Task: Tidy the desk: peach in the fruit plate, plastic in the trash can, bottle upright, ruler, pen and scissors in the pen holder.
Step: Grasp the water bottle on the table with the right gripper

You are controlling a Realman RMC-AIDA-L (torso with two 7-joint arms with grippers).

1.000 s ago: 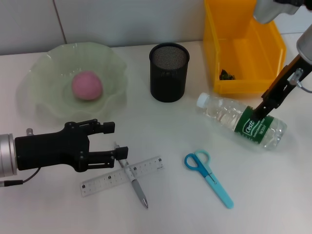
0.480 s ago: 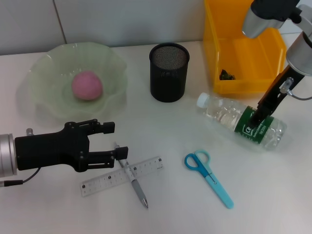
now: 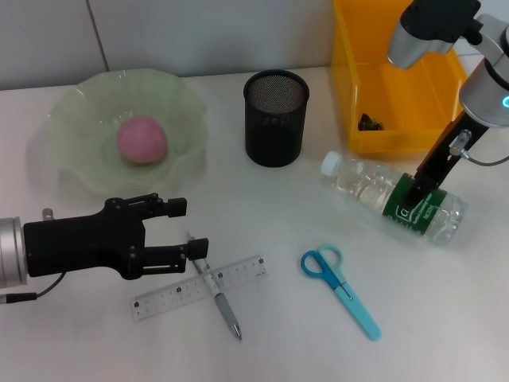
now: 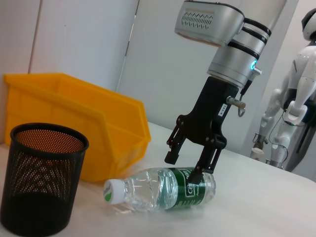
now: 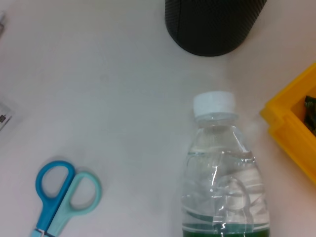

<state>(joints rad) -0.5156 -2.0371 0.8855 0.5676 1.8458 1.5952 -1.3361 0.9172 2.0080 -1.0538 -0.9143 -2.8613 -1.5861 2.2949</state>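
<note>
The bottle [image 3: 374, 189] lies on its side in front of the trash can [image 3: 433, 131], its cap [image 5: 214, 104] toward the pen holder [image 3: 275, 118]. My right gripper [image 3: 415, 193] is open, and its fingers straddle the bottle's green label [image 4: 185, 181]. In the fruit plate [image 3: 71, 119] rests the peach [image 3: 143, 139]. A dark scrap of plastic [image 3: 367, 122] is inside the trash can. My left gripper [image 3: 189, 228] is open, well above the pen [image 3: 216, 290], which crosses the ruler [image 3: 167, 298]. The scissors [image 3: 339, 288] lie flat at front centre.
A white wall runs behind the table. The pen holder [image 4: 42, 185] stands between the fruit plate and the trash can [image 4: 84, 126]. A white humanoid robot [image 4: 296, 98] stands far off beyond the table in the left wrist view.
My right arm has come down a little over the bottle and its fingers have settled lower on the green label. The left arm and all other objects have not moved.
</note>
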